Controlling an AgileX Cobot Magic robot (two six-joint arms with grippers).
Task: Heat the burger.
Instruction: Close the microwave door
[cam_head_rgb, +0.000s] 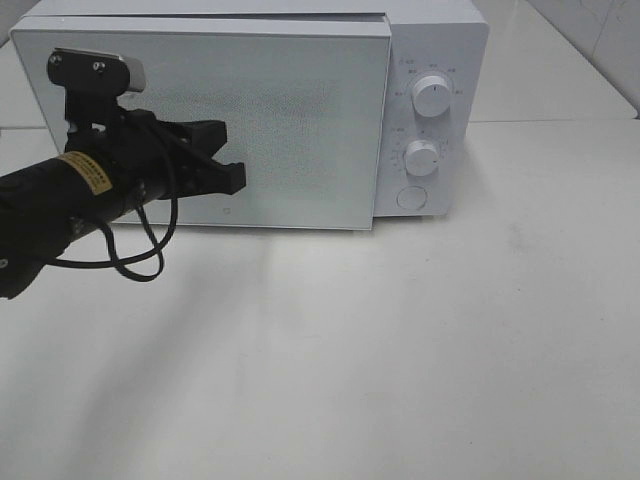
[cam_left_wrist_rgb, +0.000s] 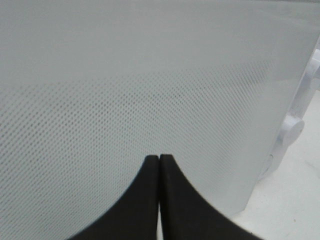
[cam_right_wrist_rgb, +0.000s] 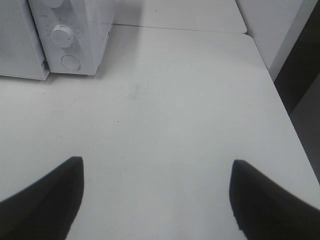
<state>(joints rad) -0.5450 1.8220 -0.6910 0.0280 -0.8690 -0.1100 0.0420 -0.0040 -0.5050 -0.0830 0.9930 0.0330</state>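
The burger is hidden in every view. A white microwave (cam_head_rgb: 440, 50) stands at the back of the table, and its frosted, dotted door (cam_head_rgb: 300, 120) sits almost flush against the body. My left gripper (cam_head_rgb: 238, 178) is shut with nothing in it. Its black tips are at the lower middle part of the door, touching it or very nearly. In the left wrist view the shut gripper (cam_left_wrist_rgb: 159, 159) points straight at the door (cam_left_wrist_rgb: 150, 75), which fills the picture. My right gripper (cam_right_wrist_rgb: 156, 161) is open and empty above the bare table, right of the microwave (cam_right_wrist_rgb: 75, 30).
The microwave's control panel carries an upper knob (cam_head_rgb: 432, 95), a lower knob (cam_head_rgb: 421, 158) and a round button (cam_head_rgb: 411, 197). A black cable (cam_head_rgb: 140, 255) loops under the left arm. The white table (cam_head_rgb: 400, 350) ends at an edge (cam_right_wrist_rgb: 280, 90) on the right.
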